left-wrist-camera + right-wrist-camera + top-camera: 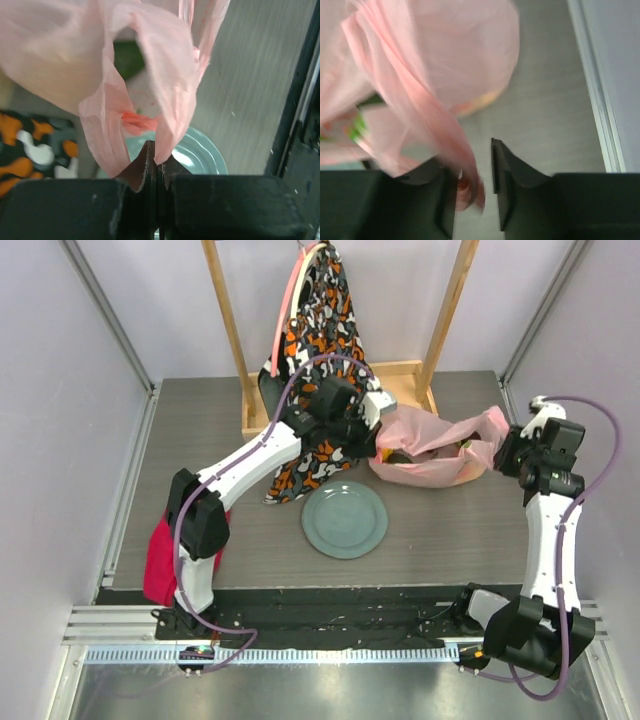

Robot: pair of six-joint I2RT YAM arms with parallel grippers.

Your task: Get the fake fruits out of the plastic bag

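Observation:
The pink plastic bag (435, 452) hangs above the table behind the plate, its mouth stretched between my grippers. My left gripper (378, 437) is shut on the bag's left edge (170, 125), with the film pinched between the jaws (159, 161). My right gripper (505, 455) is at the bag's right handle. In the right wrist view its jaws (472, 170) stand apart, and a blurred strand of the bag (465, 165) lies against the left finger. A green fruit (127, 57) shows in the bag's opening. An orange-yellow fruit (480, 102) shows through the film. The other fruits are hidden.
A grey-green plate (345, 520) sits in front of the bag. A patterned garment (320, 330) hangs from a wooden rack (400, 375) at the back and drapes under my left arm. A red cloth (160, 560) lies at the front left edge.

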